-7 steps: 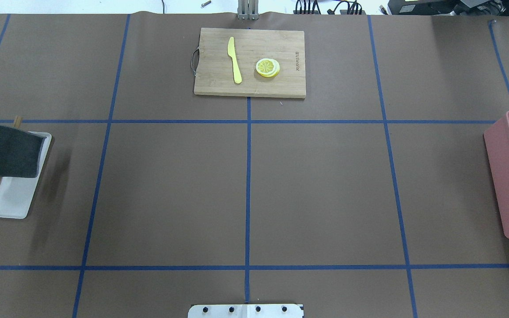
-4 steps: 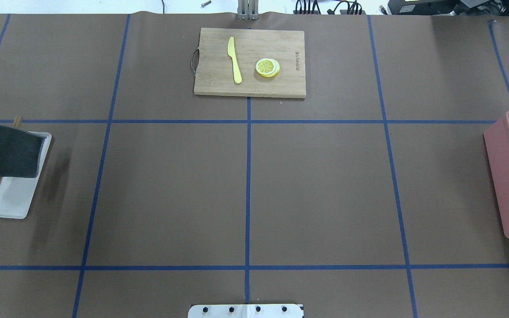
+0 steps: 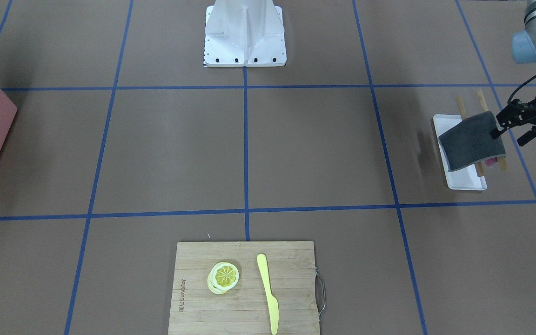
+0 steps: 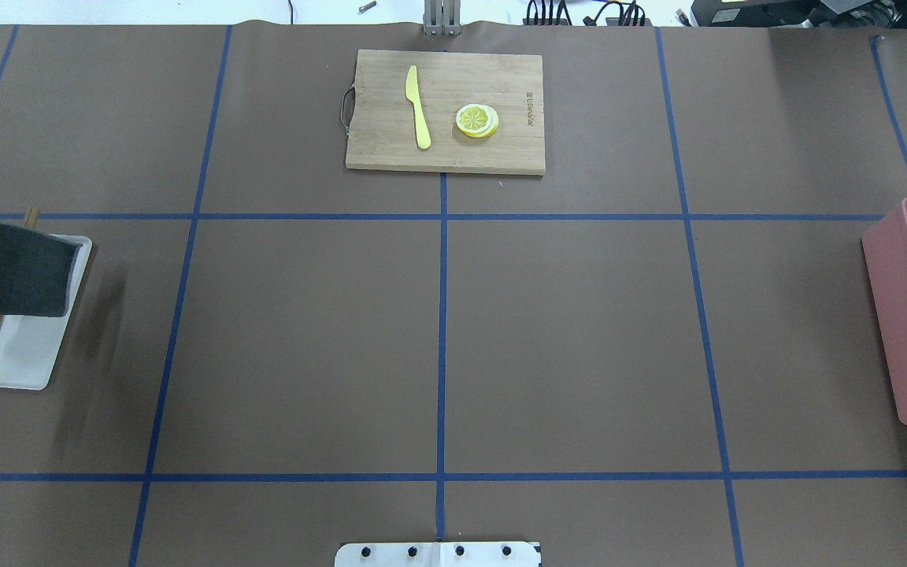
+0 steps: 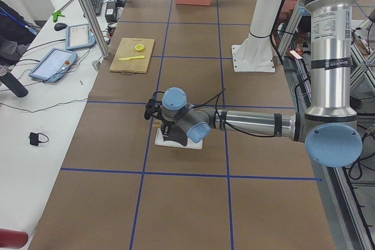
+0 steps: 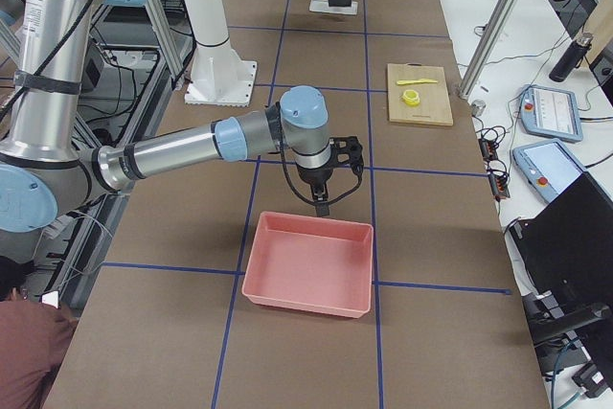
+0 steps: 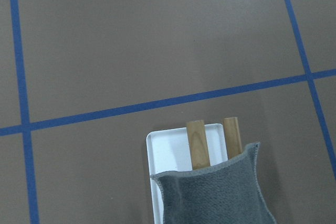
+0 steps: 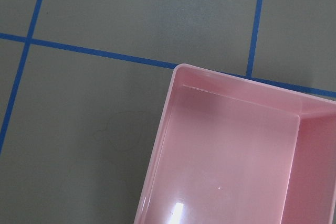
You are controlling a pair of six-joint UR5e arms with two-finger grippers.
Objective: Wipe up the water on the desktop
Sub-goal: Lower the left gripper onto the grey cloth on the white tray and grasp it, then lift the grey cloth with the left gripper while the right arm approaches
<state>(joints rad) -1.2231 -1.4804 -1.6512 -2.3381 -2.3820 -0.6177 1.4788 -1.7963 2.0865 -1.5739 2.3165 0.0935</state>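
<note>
Front camera: the left gripper (image 3: pixel 510 137) looks open at one edge of the dark grey woven cloth (image 3: pixel 470 142), which still rests over the small white rectangular tray (image 3: pixel 465 184) and its two wooden sticks (image 3: pixel 459 106)

Overhead: can't spot a wet patch on the matte brown desktop with blue tape lines (image 4: pixel 579 339), so I'd say no wiping has happened yet

Right-side camera: the right gripper (image 6: pixel 321 200) hangs by the pink plastic tub (image 6: pixel 306 280), and I can't tell how its jaws stand

Right wrist: there's a faint outline (image 8: pixel 118 135) on the desktop beside the tub, maybe the water
</note>
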